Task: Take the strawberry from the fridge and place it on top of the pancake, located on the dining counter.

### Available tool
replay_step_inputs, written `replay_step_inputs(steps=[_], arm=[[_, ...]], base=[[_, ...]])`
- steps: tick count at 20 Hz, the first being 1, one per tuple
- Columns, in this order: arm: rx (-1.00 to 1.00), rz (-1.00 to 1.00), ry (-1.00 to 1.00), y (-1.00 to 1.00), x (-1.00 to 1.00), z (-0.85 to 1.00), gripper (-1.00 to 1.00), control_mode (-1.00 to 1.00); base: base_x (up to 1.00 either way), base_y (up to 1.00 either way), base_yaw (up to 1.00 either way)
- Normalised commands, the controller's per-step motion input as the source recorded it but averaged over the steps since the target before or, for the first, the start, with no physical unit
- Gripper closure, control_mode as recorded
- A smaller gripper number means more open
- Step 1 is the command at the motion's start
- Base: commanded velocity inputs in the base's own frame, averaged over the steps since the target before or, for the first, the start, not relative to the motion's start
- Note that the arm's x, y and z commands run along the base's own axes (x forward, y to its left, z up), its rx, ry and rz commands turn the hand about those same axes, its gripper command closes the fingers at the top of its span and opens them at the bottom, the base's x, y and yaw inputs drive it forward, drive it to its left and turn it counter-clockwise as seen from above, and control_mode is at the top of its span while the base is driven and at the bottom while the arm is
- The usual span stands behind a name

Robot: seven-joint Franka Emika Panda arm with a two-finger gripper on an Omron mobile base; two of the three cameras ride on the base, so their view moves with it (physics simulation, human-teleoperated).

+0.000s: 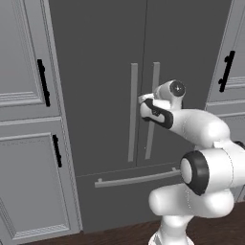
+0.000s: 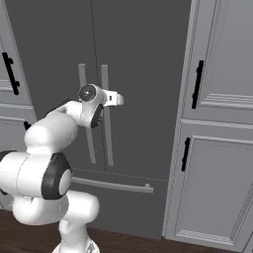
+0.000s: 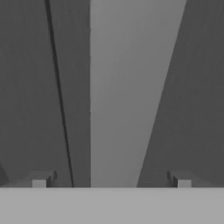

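Note:
The fridge (image 1: 95,48) (image 2: 143,49) stands right in front of me with both dark grey doors shut. My gripper (image 1: 143,100) (image 2: 119,99) is up against the right door's long grey bar handle (image 1: 155,79) (image 2: 105,79), about halfway up it. In the hand view the gripper (image 3: 111,179) is open, and this handle (image 3: 122,87) runs up between its two fingertips (image 3: 40,180), with the door seam to the left. Nothing is held. The strawberry is hidden behind the shut doors. The pancake and the dining counter are out of view.
Panelled grey cabinets with black handles flank the fridge on the left (image 1: 24,143) and on the right (image 2: 217,148). A horizontal bar handle (image 1: 136,179) (image 2: 111,185) crosses the fridge's bottom drawer. Dark wood floor (image 1: 119,234) lies below.

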Motion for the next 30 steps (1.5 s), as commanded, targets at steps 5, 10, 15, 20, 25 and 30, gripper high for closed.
replay_step_inputs(steps=[5, 10, 15, 20, 25, 30], arm=[[0.01, 0.01, 0.0, -0.22, 0.33, 0.0, -1.0, -1.0], [0.0, 0.0, 0.0, -0.02, 0.3, 0.0, -1.0, -1.0], [0.0, 0.0, 0.0, 0.0, 0.16, 0.0, 1.0, -1.0], [0.02, -0.02, 0.0, -0.14, -0.61, 0.0, 1.0, -1.0], [0.0, -0.1, 0.12, -0.78, -0.94, -0.03, 1.0, -1.0], [0.0, -0.07, 0.14, -1.0, -1.0, -0.07, 1.0, -1.0]], base=[[0.0, 0.0, 0.0], [0.0, 0.0, 0.0], [0.0, 0.0, 0.0], [0.0, 0.0, 0.0], [0.0, 0.0, 0.0], [0.0, 0.0, 0.0]])
